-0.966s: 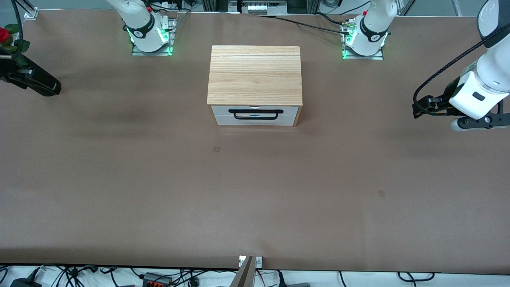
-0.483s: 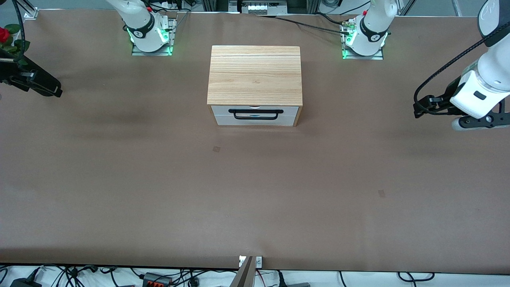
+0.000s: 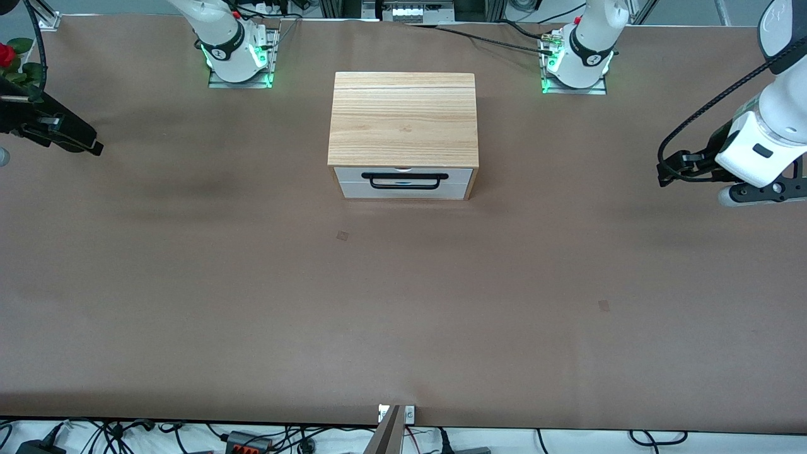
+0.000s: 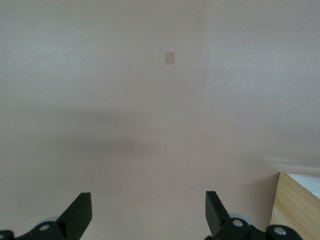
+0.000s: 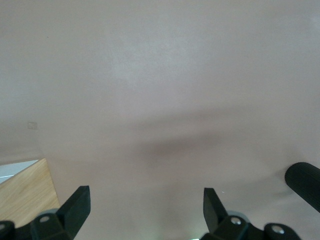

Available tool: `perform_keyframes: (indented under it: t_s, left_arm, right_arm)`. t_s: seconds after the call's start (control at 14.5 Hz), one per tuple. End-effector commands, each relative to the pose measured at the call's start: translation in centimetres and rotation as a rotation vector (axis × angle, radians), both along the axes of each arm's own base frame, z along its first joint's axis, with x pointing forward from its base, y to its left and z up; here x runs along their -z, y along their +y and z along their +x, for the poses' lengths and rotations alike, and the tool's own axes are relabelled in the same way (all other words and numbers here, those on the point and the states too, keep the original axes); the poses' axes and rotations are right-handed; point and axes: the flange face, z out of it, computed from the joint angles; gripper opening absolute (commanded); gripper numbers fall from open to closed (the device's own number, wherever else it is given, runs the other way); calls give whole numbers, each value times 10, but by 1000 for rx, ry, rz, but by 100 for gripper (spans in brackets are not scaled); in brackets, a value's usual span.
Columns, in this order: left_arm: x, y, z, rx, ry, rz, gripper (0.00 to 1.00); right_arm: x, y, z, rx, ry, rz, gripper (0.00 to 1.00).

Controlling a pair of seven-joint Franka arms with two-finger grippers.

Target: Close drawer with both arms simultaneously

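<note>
**Operator:** Where's the drawer, and where are your grippers?

**Spotter:** Your drawer (image 3: pixel 403 181) sits in the cabinet (image 3: pixel 403 118) at the middle of the table (image 3: pixel 403 302), between the two arm bases and a little nearer the front camera than they are. Its white front lies flush with the cabinet's face, the black handle (image 3: pixel 404 181) across it. Your left gripper (image 3: pixel 666 169) hangs over the left arm's end of the table, well apart from the drawer, fingers spread wide with nothing between them. Your right gripper (image 3: pixel 88 144) hangs over the right arm's end, equally far off, its fingers also spread and empty.

**Operator:** Anything in the way?

**Spotter:** Only bare brown table lies between each gripper and the cabinet. A red rose (image 3: pixel 6 53) shows at the table's edge by your right arm, and a black rounded object (image 5: pixel 303 183) shows in the right wrist view.
</note>
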Motion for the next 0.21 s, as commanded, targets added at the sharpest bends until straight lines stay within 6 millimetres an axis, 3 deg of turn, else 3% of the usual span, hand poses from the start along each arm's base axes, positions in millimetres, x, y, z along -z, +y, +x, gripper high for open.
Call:
perform_keyframes:
  t_s: [0.0, 0.14]
  left_arm:
    - [-9, 0, -6, 17, 2, -22, 100]
    - [-10, 0, -5, 17, 0, -22, 100]
  right_arm:
    - [-2, 3, -3, 8, -4, -2, 100]
    - [-1, 7, -3, 2, -2, -2, 100]
